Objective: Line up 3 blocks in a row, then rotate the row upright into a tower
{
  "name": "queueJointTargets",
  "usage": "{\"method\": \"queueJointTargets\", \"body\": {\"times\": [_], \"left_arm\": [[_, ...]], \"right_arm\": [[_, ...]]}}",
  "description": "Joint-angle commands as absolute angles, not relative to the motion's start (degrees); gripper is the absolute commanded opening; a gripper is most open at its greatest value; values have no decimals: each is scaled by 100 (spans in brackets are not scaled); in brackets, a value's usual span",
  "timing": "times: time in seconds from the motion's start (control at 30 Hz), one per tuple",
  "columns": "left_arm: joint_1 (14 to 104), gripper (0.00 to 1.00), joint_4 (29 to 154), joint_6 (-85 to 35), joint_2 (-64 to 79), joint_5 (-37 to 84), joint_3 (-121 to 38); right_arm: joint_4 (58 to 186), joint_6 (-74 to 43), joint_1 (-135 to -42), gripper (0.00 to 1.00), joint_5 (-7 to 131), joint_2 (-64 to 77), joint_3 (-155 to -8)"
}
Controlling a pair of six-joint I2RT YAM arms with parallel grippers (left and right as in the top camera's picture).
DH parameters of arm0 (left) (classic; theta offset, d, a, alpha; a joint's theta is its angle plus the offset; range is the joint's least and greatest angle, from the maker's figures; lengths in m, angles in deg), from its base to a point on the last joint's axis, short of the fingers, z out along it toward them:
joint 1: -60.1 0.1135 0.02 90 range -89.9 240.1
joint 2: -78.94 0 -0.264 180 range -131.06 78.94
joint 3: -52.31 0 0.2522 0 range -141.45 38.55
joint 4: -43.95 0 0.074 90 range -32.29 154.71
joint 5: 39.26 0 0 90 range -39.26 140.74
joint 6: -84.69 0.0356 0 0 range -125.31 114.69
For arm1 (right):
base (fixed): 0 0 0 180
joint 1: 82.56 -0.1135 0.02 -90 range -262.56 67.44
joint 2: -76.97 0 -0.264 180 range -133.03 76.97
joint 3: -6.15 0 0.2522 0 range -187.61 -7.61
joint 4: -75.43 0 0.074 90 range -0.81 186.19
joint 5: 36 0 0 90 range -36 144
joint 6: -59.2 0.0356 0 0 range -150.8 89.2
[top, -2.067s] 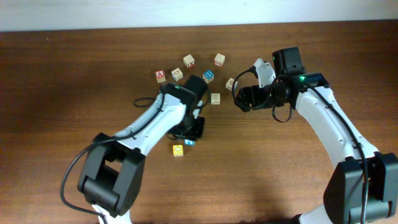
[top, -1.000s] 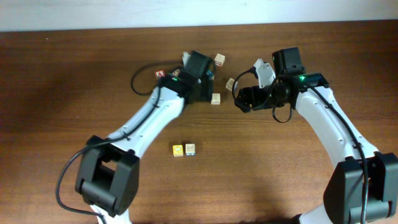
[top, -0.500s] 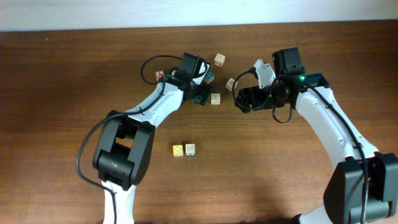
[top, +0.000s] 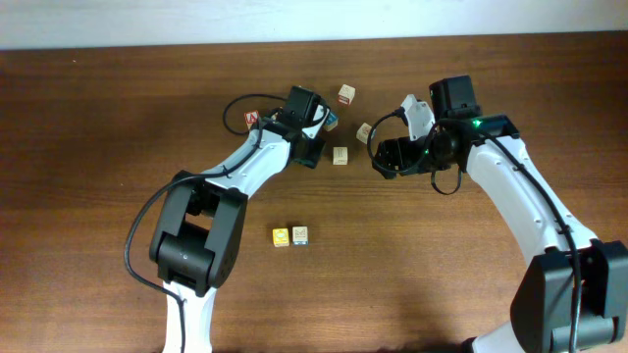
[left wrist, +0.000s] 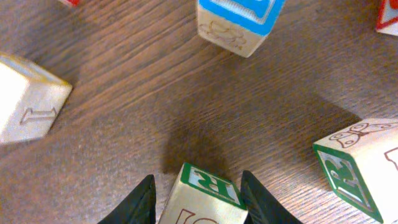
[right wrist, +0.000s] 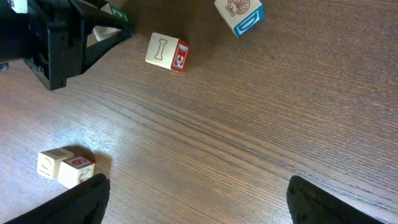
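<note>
The left claw (left wrist: 198,179) is low over the brown bench (top: 98,196). The green R block (left wrist: 208,198) sits right between its two black fingers (left wrist: 146,202). The fingers are very close to the block on both sides. I cannot tell if they squeeze it or just stand next to it. The block rests on the bench with its green R face turned toward the wrist camera.

In front of this claw lies the blue-top block (left wrist: 239,25). In the left wrist view the I block (left wrist: 28,102) lies to the left of the claw, and the butterfly block (left wrist: 364,168) lies to the right. None of them touch the claw.

The yellow block (top: 281,236) and the tan block (top: 300,235) sit side by side. They are well apart from the left claw, back near the arm's base.

The right claw (right wrist: 199,186) is wide open and has hold of nothing. It hangs over bare bench. The I block lies in front of it, and the shell block (right wrist: 239,15) lies farther out.
</note>
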State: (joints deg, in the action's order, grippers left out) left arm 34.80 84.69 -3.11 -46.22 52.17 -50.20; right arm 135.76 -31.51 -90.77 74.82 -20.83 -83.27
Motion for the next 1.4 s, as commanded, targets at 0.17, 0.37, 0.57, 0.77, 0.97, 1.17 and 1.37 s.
{"method": "queueJointTargets", "body": {"times": [0.17, 0.37, 0.57, 0.77, 0.97, 1.17, 1.37], "left_arm": [[3513, 29, 9946, -1513, -4373, 4557, -5453], [3279, 31, 11037, -1511, -4316, 3528, -5460], [2614, 34, 11940, -1467, -4318, 3598, -5447], [2372, 40, 12298, -1472, -4316, 4223, -5447], [2378, 76, 12296, -1469, -4316, 4623, -5508], [2566, 78, 12836, -1469, -4274, 4787, -6876], [3288, 64, 14075, -2300, -3472, 5853, -8002]], "right_arm": [[13589, -3188, -9085, 91, 7425, -2124, -8401], [13593, -3188, -9085, 91, 7427, -2124, -8401], [13628, -3188, -9085, 91, 7427, -2124, -8401], [13661, -3188, -9085, 91, 7427, -2124, -8401], [13659, -3188, -9085, 91, 7427, -2124, -8401], [13786, -3184, -9085, 79, 7772, -1943, -8451], [13982, -2320, -9446, 71, 8205, -1600, -8431]]}}
